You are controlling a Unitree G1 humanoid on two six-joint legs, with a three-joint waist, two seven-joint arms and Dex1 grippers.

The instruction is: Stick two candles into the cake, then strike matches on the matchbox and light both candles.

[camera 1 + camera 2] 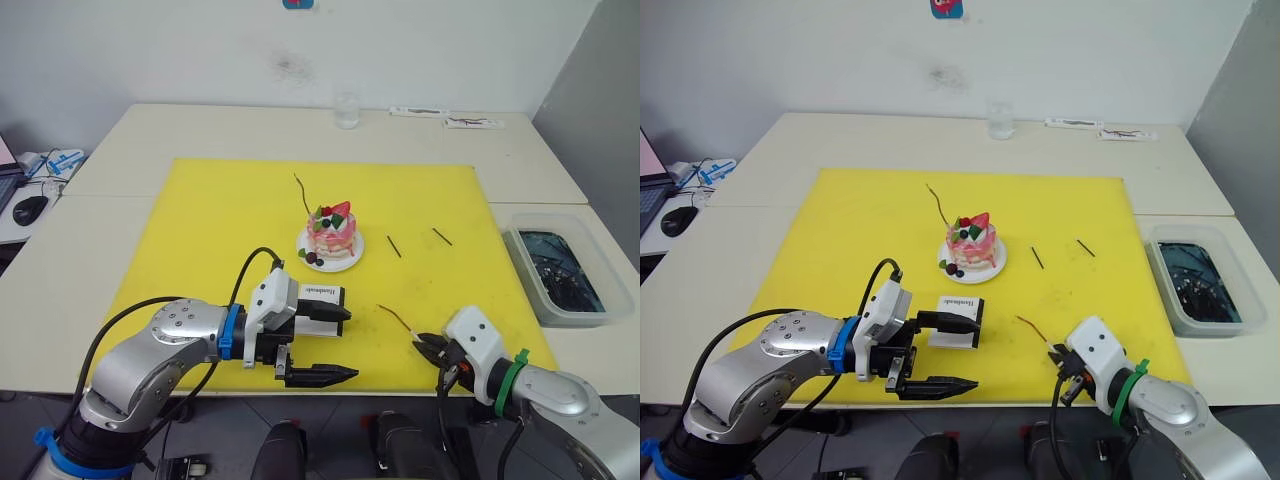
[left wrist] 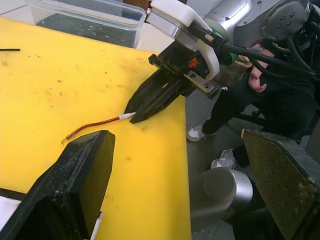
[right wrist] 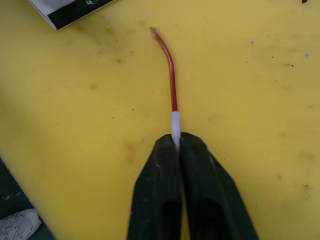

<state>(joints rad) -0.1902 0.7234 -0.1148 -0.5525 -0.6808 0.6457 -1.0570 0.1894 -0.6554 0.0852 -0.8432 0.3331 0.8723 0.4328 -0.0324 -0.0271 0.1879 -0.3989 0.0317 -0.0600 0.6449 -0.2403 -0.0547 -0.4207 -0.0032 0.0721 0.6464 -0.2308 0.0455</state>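
Along the near edge of the yellow mat (image 1: 200, 220) on the bench, the left gripper (image 1: 325, 345) hangs low with its jaws wide, one finger over the white matchbox (image 1: 962, 307) and the other out beyond the mat's front edge; nothing is held, and it looks parked beside the box, ready to steady it for striking later. Toward the middle of the mat sits the cake (image 1: 331, 233) on its small white plate, and one candle (image 1: 302, 194) stands already stuck in its far-left side, leaning away. Right of the cake, two short dark matches (image 1: 393, 246) lie loose on the mat, apart from each other and untouched. At the mat's near right corner, the right gripper (image 3: 176, 145) has its jaws pressed together on the pale end of the second candle (image 3: 170, 65), whose red-brown length curves across the mat toward the matchbox. Gripping the pale tip probably leaves the long end free to be lit later. Judging from this, one candle is planted and the second is just being picked up.
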